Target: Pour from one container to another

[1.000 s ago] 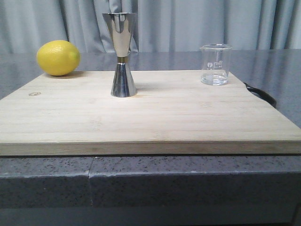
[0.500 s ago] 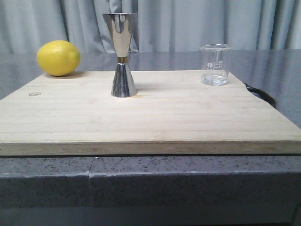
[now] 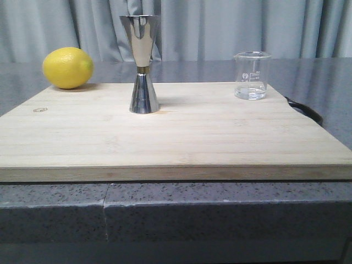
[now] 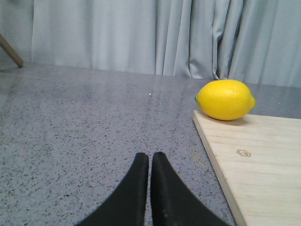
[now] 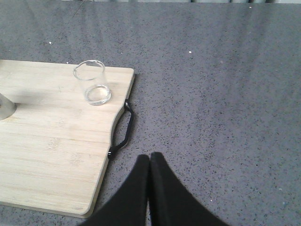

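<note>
The clear glass beaker [image 3: 252, 75] with white marks stands upright at the far right of the wooden board [image 3: 176, 137]; the right wrist view shows the beaker [image 5: 93, 83] too. The shiny steel jigger [image 3: 143, 63] with a gold waist band stands upright near the board's middle back; only its base edge [image 5: 5, 107] shows in the right wrist view. My left gripper [image 4: 150, 156] is shut and empty over the grey counter, left of the board. My right gripper [image 5: 149, 156] is shut and empty over the counter, right of the board's black handle [image 5: 123, 132]. Neither gripper appears in the front view.
A yellow lemon [image 3: 68, 67] rests at the board's far left corner, seen as the lemon [image 4: 225, 100] in the left wrist view. Grey speckled counter [image 5: 216, 94] surrounds the board. Grey curtains [image 3: 220, 27] hang behind. The counter's front edge [image 3: 176, 203] drops below the board.
</note>
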`<state>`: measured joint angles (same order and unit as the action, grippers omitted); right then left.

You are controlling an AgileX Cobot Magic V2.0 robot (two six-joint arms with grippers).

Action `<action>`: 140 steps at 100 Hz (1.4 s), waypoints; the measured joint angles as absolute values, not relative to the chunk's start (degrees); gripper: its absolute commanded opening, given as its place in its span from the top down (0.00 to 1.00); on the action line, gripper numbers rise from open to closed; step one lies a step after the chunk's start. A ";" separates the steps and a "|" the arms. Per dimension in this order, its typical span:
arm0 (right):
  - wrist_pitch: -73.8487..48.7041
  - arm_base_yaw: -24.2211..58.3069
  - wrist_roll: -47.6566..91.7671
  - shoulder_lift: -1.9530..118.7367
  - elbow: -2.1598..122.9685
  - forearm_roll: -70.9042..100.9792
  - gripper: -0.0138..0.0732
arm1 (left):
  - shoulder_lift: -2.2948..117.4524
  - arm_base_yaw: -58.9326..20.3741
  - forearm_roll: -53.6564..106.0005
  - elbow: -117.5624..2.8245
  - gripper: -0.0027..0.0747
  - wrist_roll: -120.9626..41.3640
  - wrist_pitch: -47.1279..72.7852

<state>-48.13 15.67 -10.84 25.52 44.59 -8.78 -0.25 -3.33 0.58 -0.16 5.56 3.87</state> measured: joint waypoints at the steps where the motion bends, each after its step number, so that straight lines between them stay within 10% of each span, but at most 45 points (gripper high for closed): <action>1: -48.13 15.67 -10.84 25.52 44.59 -8.78 0.90 | -0.25 -3.33 0.58 -0.16 0.99 5.56 3.61; 88: -45.39 13.22 -10.84 22.56 41.50 -8.97 0.90 | -0.25 -3.33 0.58 -0.16 0.99 5.56 2.13; 140: 0.00 -2.51 -11.18 1.63 0.00 -3.61 0.90 | -0.25 -3.33 0.58 -0.16 0.99 5.56 2.13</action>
<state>0.00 -2.51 -11.18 1.63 0.00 -3.61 -0.25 -3.33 0.58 -0.16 5.56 2.13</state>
